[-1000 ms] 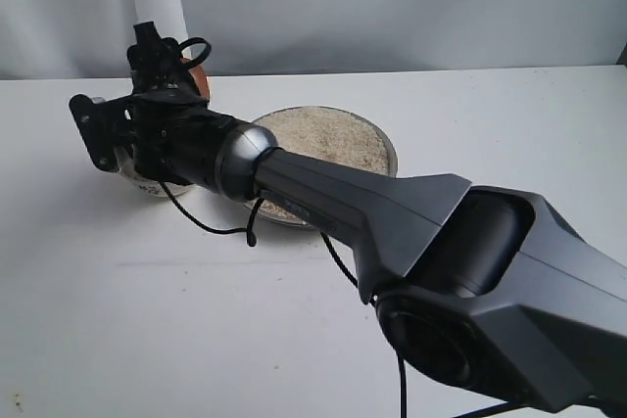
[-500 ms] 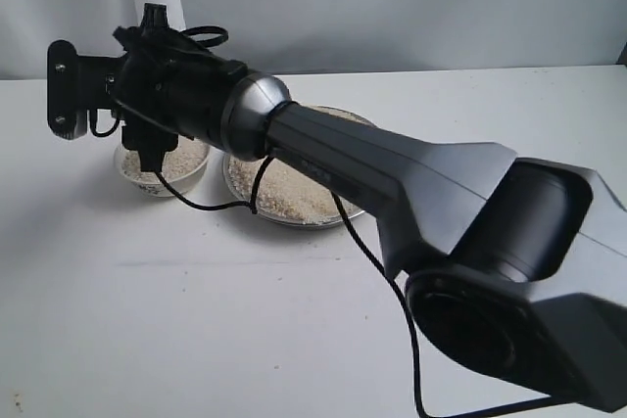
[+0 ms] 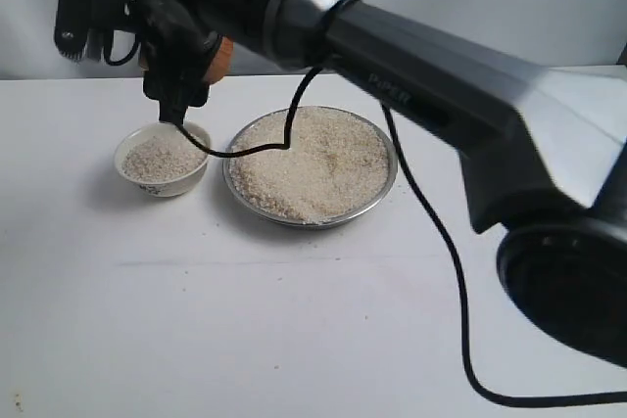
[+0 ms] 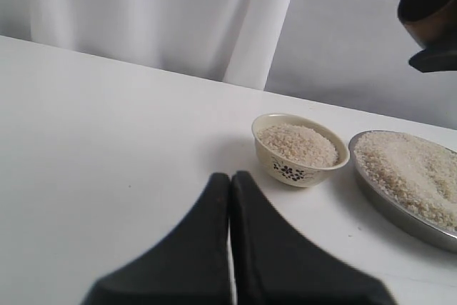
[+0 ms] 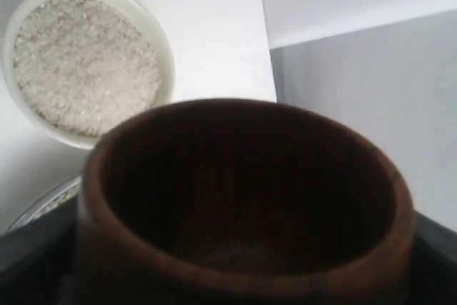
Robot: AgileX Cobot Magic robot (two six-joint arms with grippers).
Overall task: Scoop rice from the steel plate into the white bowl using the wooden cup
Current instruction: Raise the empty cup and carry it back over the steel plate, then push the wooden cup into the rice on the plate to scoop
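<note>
The steel plate (image 3: 384, 188) holds a broad heap of rice (image 3: 313, 156). To its left stands the white bowl (image 3: 162, 183), nearly full of rice (image 3: 157, 156). My right gripper (image 3: 201, 64) reaches across from the right and hangs above the bowl, shut on the wooden cup (image 3: 221, 58). In the right wrist view the wooden cup (image 5: 246, 198) looks dark and empty inside, with the white bowl (image 5: 166, 55) to its upper left. My left gripper (image 4: 230, 178) is shut with nothing in it, well above the table short of the white bowl (image 4: 298, 169) and the steel plate (image 4: 400, 212).
A black cable (image 3: 431, 242) hangs from the right arm, droops over the plate's rim and runs down across the table. A white curtain (image 4: 143, 12) and grey wall close off the back of the table.
The right arm has risen and swung upward from low over the bowl. The cup is now held high above the bowl, which is in full view with rice in it.
</note>
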